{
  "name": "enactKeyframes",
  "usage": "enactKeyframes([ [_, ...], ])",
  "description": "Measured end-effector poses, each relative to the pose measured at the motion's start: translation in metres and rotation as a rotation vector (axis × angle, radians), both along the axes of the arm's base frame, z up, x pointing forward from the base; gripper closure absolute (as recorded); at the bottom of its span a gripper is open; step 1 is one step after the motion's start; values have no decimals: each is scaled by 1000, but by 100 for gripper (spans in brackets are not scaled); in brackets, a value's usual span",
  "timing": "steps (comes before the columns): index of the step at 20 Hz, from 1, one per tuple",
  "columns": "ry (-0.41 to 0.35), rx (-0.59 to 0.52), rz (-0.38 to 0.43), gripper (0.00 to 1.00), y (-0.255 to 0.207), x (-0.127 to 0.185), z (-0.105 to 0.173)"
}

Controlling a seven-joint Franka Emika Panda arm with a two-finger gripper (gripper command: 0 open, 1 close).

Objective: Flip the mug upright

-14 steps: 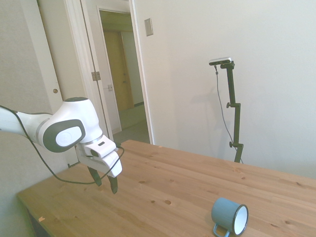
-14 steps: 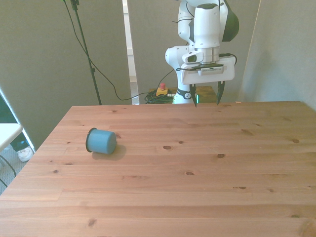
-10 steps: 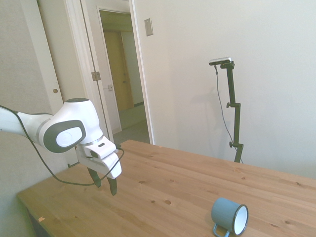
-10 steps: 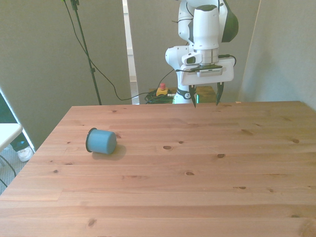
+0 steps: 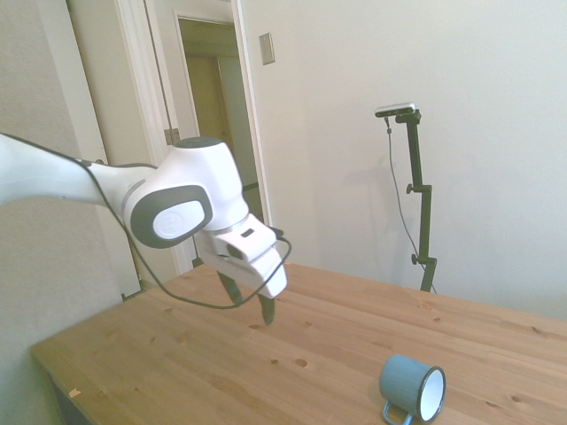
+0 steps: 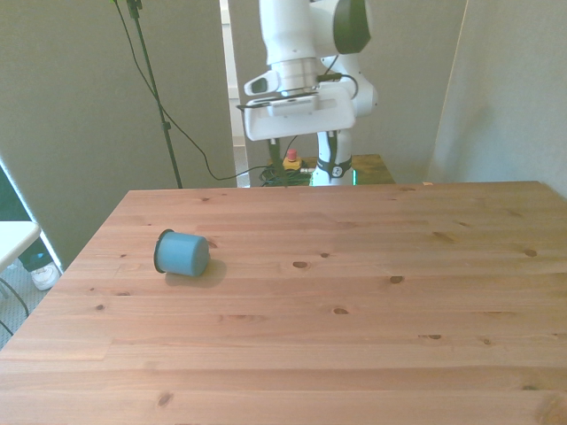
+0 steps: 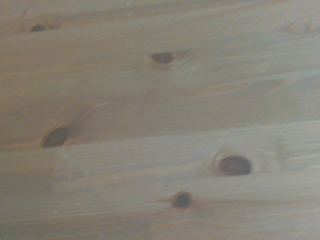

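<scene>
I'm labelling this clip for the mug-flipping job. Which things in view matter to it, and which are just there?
Part of the job:
- mug, lying on its side on the table
- end effector, in the air, well away from the mug

Just there:
- wooden table
- open doorway behind

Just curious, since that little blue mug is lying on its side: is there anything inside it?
The mug shows a white inside in the side view, and the part facing the camera looks empty. The deeper part, toward its bottom, is hidden by its own wall.
</scene>
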State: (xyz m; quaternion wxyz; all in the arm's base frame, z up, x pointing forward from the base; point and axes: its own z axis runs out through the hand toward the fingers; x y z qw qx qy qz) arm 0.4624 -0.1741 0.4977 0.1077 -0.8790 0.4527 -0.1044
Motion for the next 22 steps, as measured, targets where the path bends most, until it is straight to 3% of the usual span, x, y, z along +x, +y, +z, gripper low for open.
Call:
enactKeyframes([
  [3,5,35,-42,0,-61,12,4],
  [6,3,49,-26,0,-70,16,2],
  [9,-17,58,-36,0,-113,21,1],
  [15,-50,85,-66,0,-209,12,23],
  [21,-40,161,-63,0,-270,37,-17],
  [22,-36,165,-55,0,-277,45,-13],
])
